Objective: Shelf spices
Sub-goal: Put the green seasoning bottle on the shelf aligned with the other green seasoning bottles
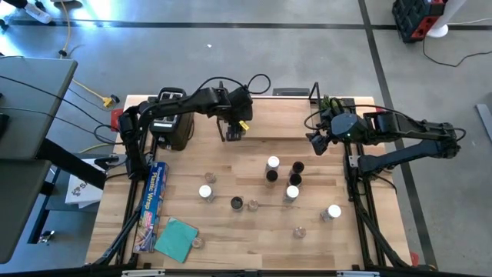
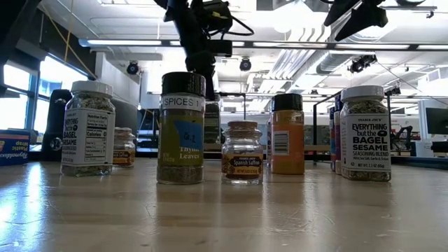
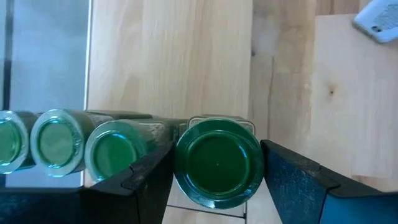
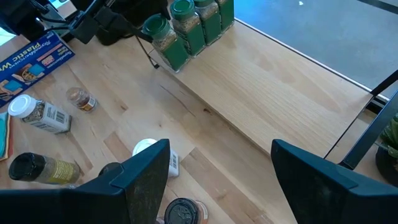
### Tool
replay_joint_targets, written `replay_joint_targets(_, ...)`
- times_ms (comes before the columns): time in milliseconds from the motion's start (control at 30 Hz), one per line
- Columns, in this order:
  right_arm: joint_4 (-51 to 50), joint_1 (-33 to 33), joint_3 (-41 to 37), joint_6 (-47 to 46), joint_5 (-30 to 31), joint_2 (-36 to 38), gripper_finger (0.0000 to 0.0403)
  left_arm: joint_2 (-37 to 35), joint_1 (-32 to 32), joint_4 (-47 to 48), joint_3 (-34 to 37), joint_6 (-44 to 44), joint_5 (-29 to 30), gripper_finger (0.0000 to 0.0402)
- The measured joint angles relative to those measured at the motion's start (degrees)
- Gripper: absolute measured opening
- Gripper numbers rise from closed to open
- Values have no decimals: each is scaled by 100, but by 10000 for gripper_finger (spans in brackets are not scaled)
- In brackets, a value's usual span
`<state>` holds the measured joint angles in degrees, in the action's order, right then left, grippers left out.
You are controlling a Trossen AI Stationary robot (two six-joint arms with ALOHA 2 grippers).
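Labels I can read in the low view: two white-capped jars marked "EVERYTHING but the BAGEL SESAME SEASONING BLEND", a black-capped jar marked "SPICES" and "Thyme Leaves", and a small jar marked "Spanish Saffron". An orange-filled jar has a label too small to read. In the high view, a blue box along the table's left edge carries "Plastic Wrap".

The shelf runs along the table's far edge. In the right wrist view I count four green-capped jars standing in a row at its left end; the rest of the board is bare wood up to the black end frame.

The left gripper sits at that row, its fingers spread either side of the end green-capped jar with no clear gap on the right side. The right gripper hovers near the shelf's right end, fingers spread wide, holding nothing.

On the table I count roughly eleven loose jars between the arms; some are too small to tell apart
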<state>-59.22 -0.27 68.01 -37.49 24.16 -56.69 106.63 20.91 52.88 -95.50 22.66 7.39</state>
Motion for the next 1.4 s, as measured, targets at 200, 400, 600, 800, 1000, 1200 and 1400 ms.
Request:
replay_joint_targets(200, 0, 0, 0, 1, 0, 0, 275, 0, 2, 10, 0, 3, 214, 230)
replay_joint_targets(400, 0, 0, 0, 0, -2, 0, 275, 0, 2, 58, 0, 8, 219, 230)
replay_joint_targets(600, 0, 0, 0, 2, -2, 0, 275, 0, 2, 129, 0, 6, 215, 230)
replay_joint_targets(800, 0, 0, 0, 2, -2, 0, 275, 0, 7, 129, 0, 6, 170, 230)
replay_joint_targets(1000, 0, 0, 0, 2, -2, 0, 275, 0, 7, 127, 0, 4, 167, 231)
replay_joint_targets(1200, 0, 0, 0, 2, -2, 0, 275, 0, 7, 120, -7, -1, 176, 260)
replay_joint_targets(1400, 0, 0, 0, 2, -4, 0, 275, 0, 3, 121, -7, -1, 458, 290)
